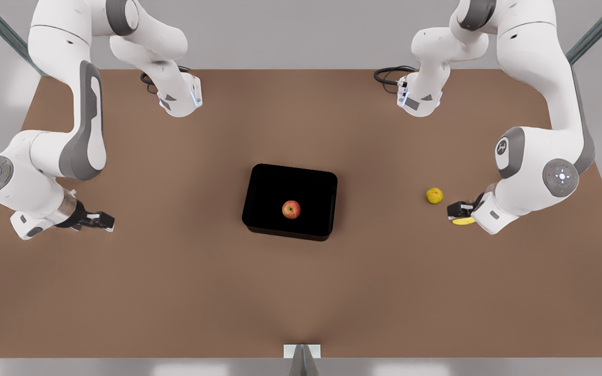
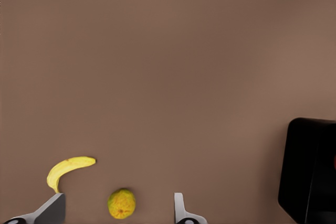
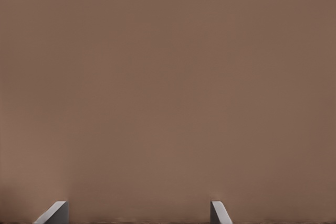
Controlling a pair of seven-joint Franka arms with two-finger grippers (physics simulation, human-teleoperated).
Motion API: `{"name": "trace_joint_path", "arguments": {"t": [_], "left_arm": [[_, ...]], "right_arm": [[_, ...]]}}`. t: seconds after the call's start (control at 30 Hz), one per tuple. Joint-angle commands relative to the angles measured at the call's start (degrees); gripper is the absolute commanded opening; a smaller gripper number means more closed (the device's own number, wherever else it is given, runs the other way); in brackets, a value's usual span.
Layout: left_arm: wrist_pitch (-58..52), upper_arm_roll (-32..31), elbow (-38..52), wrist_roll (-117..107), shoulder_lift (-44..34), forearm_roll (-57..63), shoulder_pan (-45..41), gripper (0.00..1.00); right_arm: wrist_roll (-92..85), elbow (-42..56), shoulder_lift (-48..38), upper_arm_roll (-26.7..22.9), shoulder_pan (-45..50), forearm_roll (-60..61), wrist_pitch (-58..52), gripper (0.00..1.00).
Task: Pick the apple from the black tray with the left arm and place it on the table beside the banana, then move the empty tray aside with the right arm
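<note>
Front view: high, steeply downward over the whole brown table point(image 1: 175, 271), both arm bases at the far edge, the black tray point(image 1: 264, 203) at centre. Left wrist view: close, low over the tabletop at the front view's right, taking in the banana point(image 2: 67, 170), the round yellow-green fruit point(image 2: 122, 203) and an end of the tray, all shared with the front view. Right wrist view: close above bare tabletop toward its grey edge, at the front view's left.

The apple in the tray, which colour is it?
Red with a yellowish patch; the apple shows best in the front view.
</note>
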Motion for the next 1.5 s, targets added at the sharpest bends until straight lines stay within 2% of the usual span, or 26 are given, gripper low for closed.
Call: {"name": "trace_joint_path", "arguments": {"t": [0.0,0.07,0.1,0.13,0.17,0.2,0.27,0.33,0.43,0.5,0.6,0.63,0.87,0.97,1.17,1.47], "left_arm": [[2.7,-0.1,0.0,-2.6,0.0,0.2,-0.1,1.0],[1.7,-0.3,3.0,-7.1,0.9,-2.1,-2.2,1.0],[1.5,-0.3,2.4,-8.0,0.9,1.5,-7.1,1.0],[-1.2,-2.4,1.8,-9.7,-1.8,0.9,-9.2,1.0],[-1.9,-6.4,3.2,-15.5,-2.0,3.0,-11.7,1.0],[-6.3,-6.8,4.8,-30.6,-1.6,8.9,-16.3,1.0],[-5.4,-7.4,4.5,-26.5,-1.1,8.6,-22.8,1.0],[8.9,-7.3,4.3,-35.9,3.2,7.4,-27.4,1.0],[15.7,-7.5,7.1,-61.1,12.2,10.8,-34.1,1.0],[15.9,-7.4,14.8,-73.0,20.3,11.2,-38.3,1.0],[19.5,-7.3,15.8,-73.7,24.4,13.7,-40.3,1.0],[19.4,-7.3,15.0,-73.7,24.6,17.6,-40.9,1.0],[23.3,-7.1,11.5,-67.3,26.0,19.6,-40.2,1.0],[32.5,-7.0,10.3,-68.3,29.2,19.8,-40.3,1.0],[33.1,-6.9,9.0,-67.6,30.8,25.4,-40.1,1.0],[35.3,-6.8,5.6,-68.2,31.5,26.9,-40.2,1.0]], "right_arm": [[-2.0,-2.7,-1.7,0.0,0.2,-0.1,5.3,1.0],[-2.1,-2.7,-1.7,0.0,0.2,-0.1,5.3,1.0],[-2.1,-2.7,-1.7,0.1,0.3,-0.1,5.3,1.0],[-2.1,-2.7,-1.0,0.1,0.5,-0.3,5.4,1.0],[-2.1,-1.7,1.1,0.1,0.4,-2.2,6.0,1.0],[-2.1,-1.3,3.9,0.1,0.3,-1.8,8.6,1.0],[-1.8,-0.2,4.1,0.0,0.1,-1.6,9.1,1.0],[-1.8,2.9,1.7,-0.2,0.1,-1.6,2.8,1.0],[-1.7,3.4,1.6,-0.2,0.1,-1.8,0.2,1.0],[-1.7,2.7,0.8,-0.1,0.1,-1.7,-1.9,1.0],[-1.7,2.7,0.9,-0.1,0.2,-1.7,-2.0,1.0],[-1.7,2.7,0.9,-0.1,0.2,-1.7,-2.0,1.0],[-1.8,2.8,0.9,0.0,0.3,-1.9,-2.0,1.0],[-1.8,2.8,1.0,0.0,0.3,-1.9,-2.0,1.0],[-1.8,2.8,1.1,0.0,0.3,-2.0,-2.0,1.0],[-1.8,2.8,1.1,0.0,0.3,-2.1,-1.9,1.0]]}}
